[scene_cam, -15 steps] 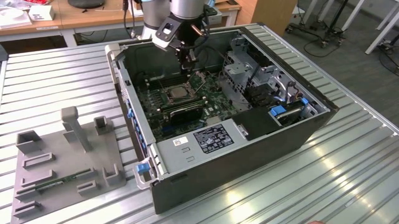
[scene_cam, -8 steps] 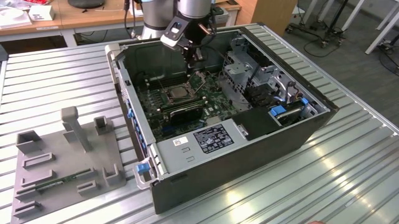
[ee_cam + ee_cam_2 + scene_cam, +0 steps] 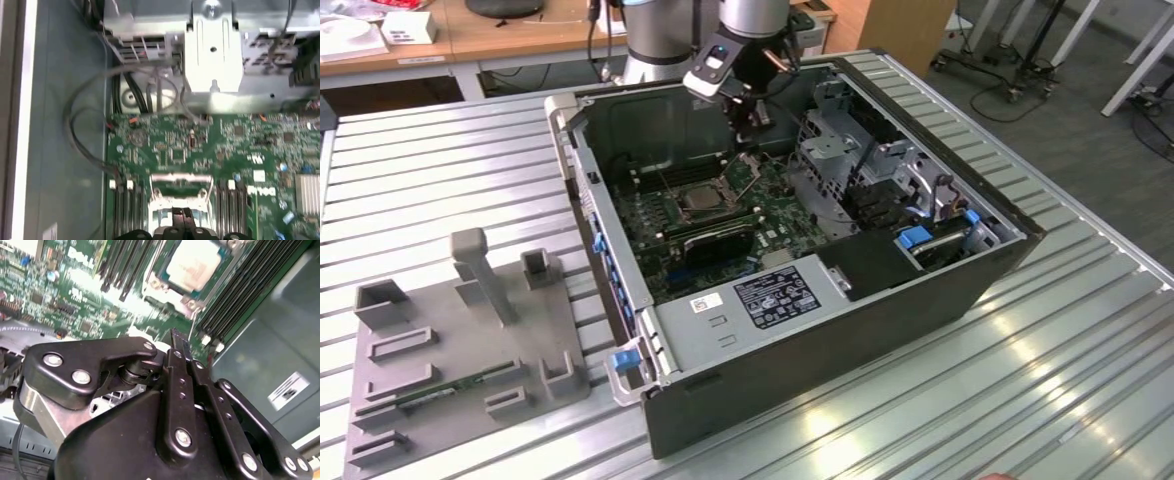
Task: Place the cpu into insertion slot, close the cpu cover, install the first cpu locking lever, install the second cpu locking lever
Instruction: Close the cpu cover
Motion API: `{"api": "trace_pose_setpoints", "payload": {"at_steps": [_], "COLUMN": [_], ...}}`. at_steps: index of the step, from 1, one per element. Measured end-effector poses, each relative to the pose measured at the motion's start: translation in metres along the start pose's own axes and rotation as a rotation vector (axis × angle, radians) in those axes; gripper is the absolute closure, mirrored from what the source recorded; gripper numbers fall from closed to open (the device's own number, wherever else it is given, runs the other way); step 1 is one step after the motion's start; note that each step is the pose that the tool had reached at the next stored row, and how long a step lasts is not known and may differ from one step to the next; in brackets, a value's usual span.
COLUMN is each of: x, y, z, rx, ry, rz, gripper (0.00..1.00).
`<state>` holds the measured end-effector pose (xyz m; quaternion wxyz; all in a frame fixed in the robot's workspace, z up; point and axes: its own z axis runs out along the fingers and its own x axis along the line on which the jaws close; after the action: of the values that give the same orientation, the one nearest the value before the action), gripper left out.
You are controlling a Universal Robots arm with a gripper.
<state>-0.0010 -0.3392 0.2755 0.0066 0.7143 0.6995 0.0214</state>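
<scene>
1. The slatted metal table [image 3: 1067, 400] carries the open computer case [image 3: 854, 340]. A grey fixture tray [image 3: 440, 380] sits at the exterior view's left, well apart from the work.
2. The green motherboard [image 3: 640, 225] lies flat on the case floor. Long black memory slots [image 3: 240, 295] run along two opposite sides of the socket.
3. The gripper [image 3: 750, 115] hangs inside the case above the board, pointing down. In both wrist views its fingertips [image 3: 178, 340] meet with no gap and nothing between them, so it is clenched and empty.
4. The cpu cover [image 3: 180, 177] shows in the first wrist view as a thin silvery frame just ahead of the fingertips. It appears tilted up off the socket rather than lying flat, though this cannot be confirmed. In the exterior view a silvery piece stands near the socket on the gripper's side.
5. The insertion slot [image 3: 170, 295] is part of the board, and its metal rim is visible around the chip.
6. The cpu [image 3: 195, 265] is seated in the slot with its dull metal top facing up. The placing step is judged complete and the cover step not yet complete.
7. Governing relation: the socket lies below the fingertips and, in the exterior view, toward the lower left of the gripper. The cover's free edge stands between the gripper and the chip. The chip is square and has no long axis. The memory slots give the reference direction, and the cover frame lies across it.
</scene>
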Motion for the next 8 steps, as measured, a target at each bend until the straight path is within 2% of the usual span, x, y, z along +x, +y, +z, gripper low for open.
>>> {"api": "trace_pose_setpoints", "payload": {"at_steps": [8], "x": [0.0006], "y": [0.0267], "z": [0.0011], "rx": [0.0001], "ry": [-0.0001], "rz": [0.000], "gripper": [0.89]}}
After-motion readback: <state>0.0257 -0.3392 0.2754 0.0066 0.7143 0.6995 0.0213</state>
